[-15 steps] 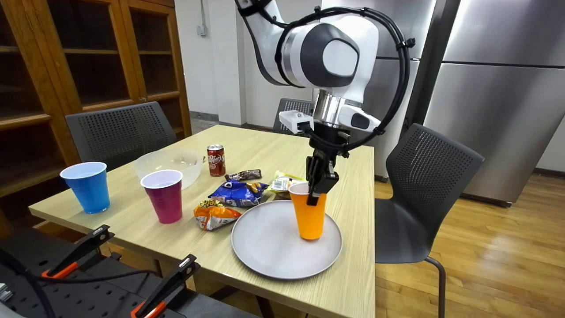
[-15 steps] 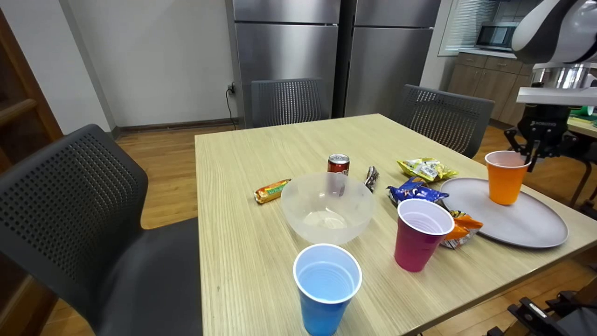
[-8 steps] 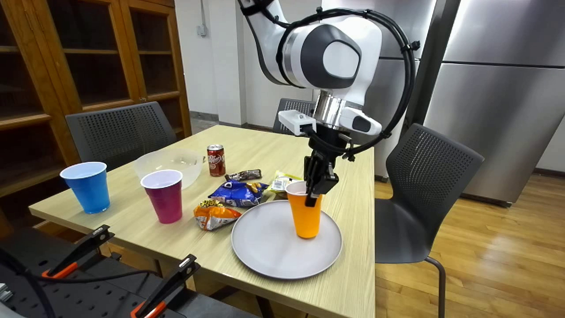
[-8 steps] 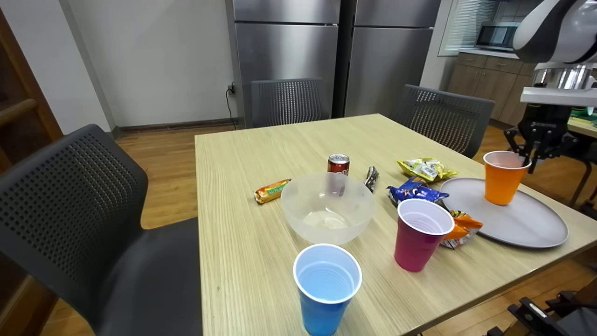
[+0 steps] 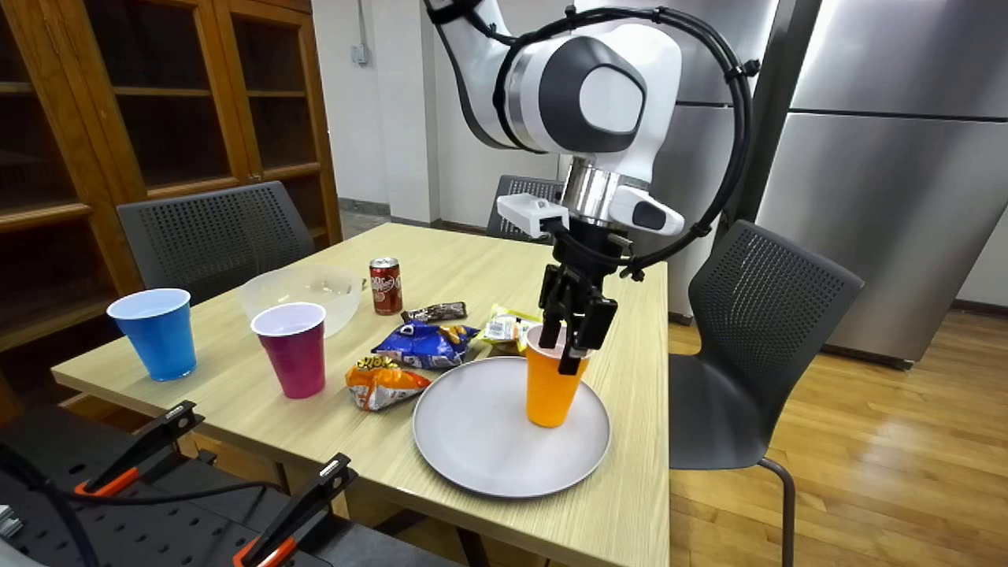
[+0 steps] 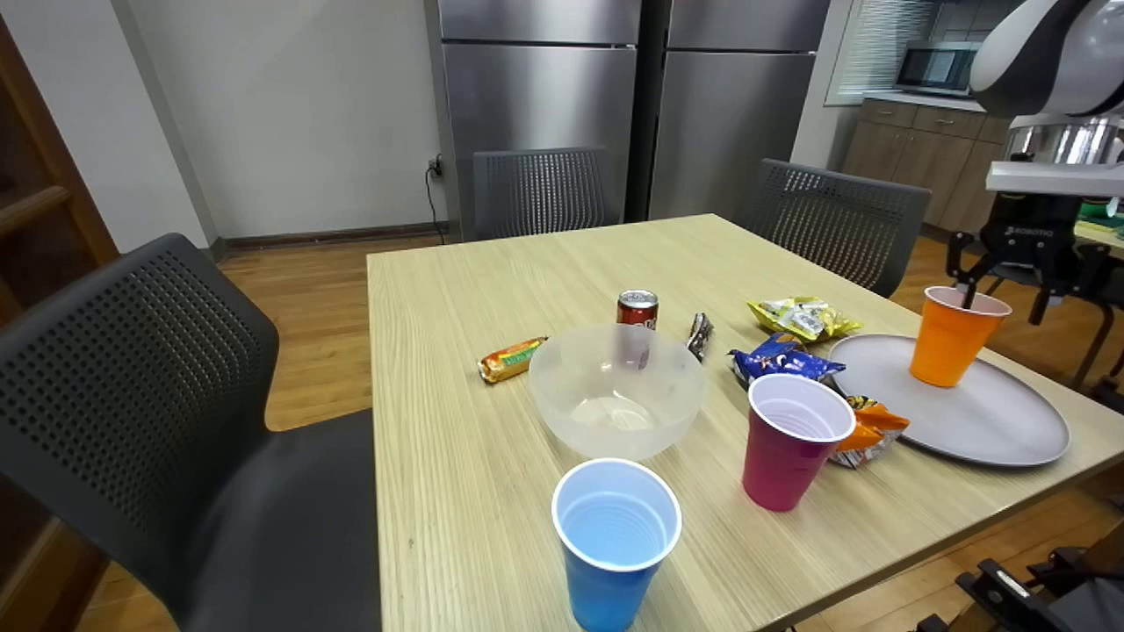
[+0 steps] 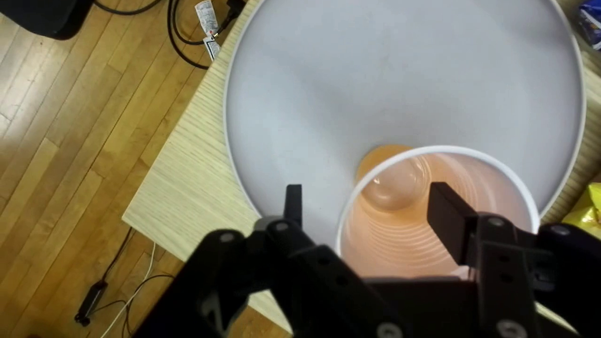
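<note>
Claw [image 7: 367,197] parted astride the wall of the orange cup [image 5: 548,394]

From where I stand, the claw's two fingers are well spread and clamped on nothing: one dips into the orange cup's mouth, the other hangs outside, the wall passing between them. The wrist view shows a gap either side of that stretch of rim; whether a finger brushes it elsewhere I can't tell.

The orange cup is right below the claw, offset toward the inside finger. Its long axis runs roughly up and down, much as the claw points; any slight lean is hard to judge. Its base rests on the plate [image 5: 472,445], off the middle.

Farther out, on the inside finger's side, the yellow bag [image 6: 803,319], blue bag [image 6: 781,360] and orange bag [image 5: 384,386] lie near the plate on the tabletop [image 5: 488,260]. Well apart stand the can [image 5: 386,287], bowl [image 6: 575,386], purple cup [image 5: 295,358] and blue cup [image 5: 160,342].
</note>
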`<action>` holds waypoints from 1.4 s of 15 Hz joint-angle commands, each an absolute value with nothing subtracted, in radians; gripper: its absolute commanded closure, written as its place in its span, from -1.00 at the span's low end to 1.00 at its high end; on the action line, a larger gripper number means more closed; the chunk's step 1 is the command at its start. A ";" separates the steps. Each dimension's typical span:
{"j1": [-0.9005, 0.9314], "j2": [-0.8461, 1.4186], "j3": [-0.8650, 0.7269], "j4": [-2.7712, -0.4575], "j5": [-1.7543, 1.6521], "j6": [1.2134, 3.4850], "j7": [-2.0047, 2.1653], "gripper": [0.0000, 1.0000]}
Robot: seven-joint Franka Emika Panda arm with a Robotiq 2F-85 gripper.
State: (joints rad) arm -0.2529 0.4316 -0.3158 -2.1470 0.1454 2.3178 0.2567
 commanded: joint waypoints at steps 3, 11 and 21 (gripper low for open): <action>-0.260 0.316 -0.325 -2.213 0.090 2.306 0.223 -1.00; -0.232 0.153 -0.311 -2.287 -0.004 2.340 0.207 -1.00; -0.174 0.115 -0.255 -2.295 -0.099 2.368 0.221 -1.00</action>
State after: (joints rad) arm -0.1591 0.1155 -0.2691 -2.2967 -0.0966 2.3698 0.2197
